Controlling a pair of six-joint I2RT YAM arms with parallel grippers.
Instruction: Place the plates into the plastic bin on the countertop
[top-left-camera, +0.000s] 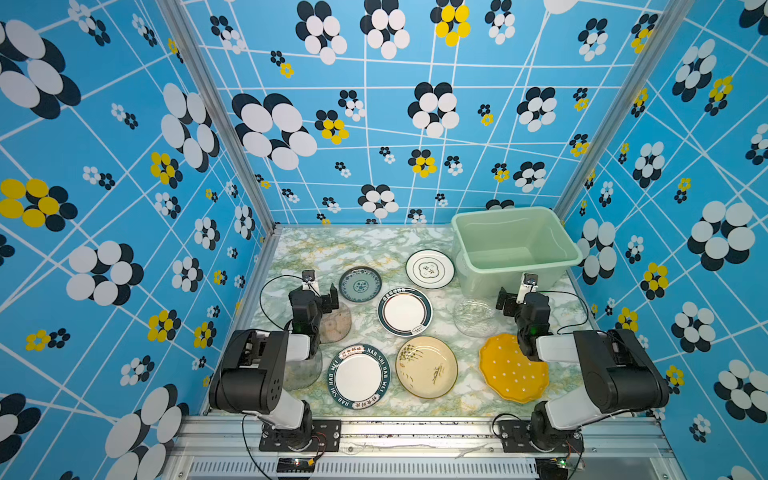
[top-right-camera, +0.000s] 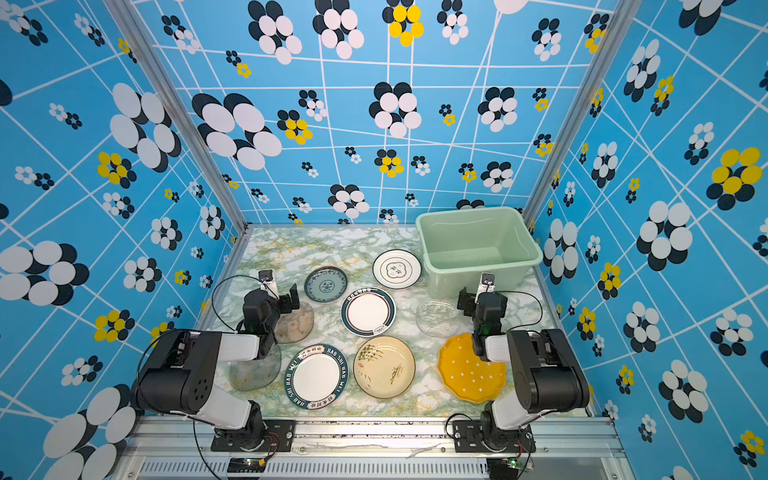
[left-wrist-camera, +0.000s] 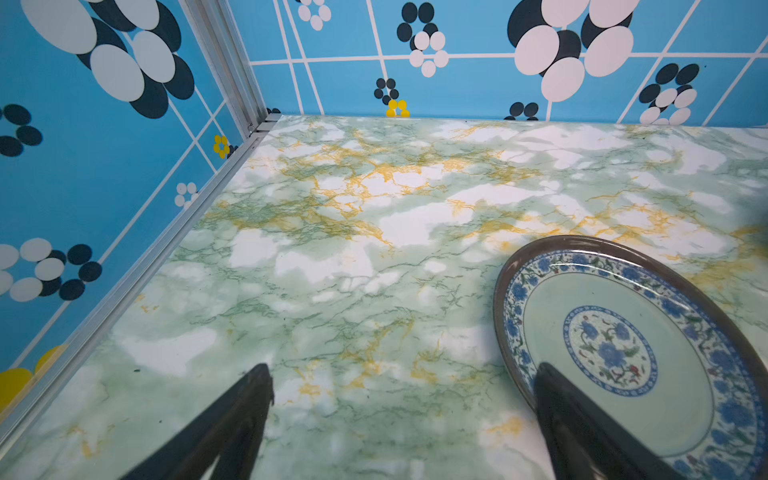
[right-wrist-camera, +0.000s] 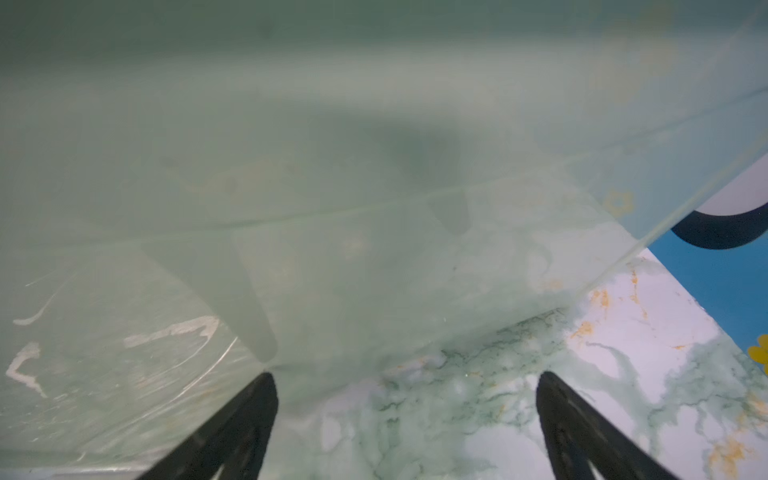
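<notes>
Several plates lie on the marble countertop (top-left-camera: 316, 249): blue-patterned (top-left-camera: 360, 284), white with thin ring (top-left-camera: 429, 269), green-rimmed white (top-left-camera: 404, 311), lettered white (top-left-camera: 359, 376), beige (top-left-camera: 427, 366), yellow dotted (top-left-camera: 511, 370) and clear glass (top-left-camera: 473, 318). More glass plates (top-left-camera: 338, 324) sit partly under the left arm. The mint plastic bin (top-left-camera: 498, 282) stands empty at the back right. My left gripper (top-left-camera: 316, 293) (left-wrist-camera: 405, 368) hangs open, one finger over the blue-patterned plate's (left-wrist-camera: 615, 332) edge. My right gripper (top-left-camera: 523, 299) (right-wrist-camera: 406, 376) is open just before the bin's wall (right-wrist-camera: 374, 166), beside the clear plate.
Blue flowered walls (top-left-camera: 124, 208) close in the left, back and right sides. An aluminium rail (top-left-camera: 415, 432) with both arm bases runs along the front edge. Cables (top-left-camera: 270, 286) loop beside each wrist. Bare marble (left-wrist-camera: 332, 249) lies between the left gripper and the back left corner.
</notes>
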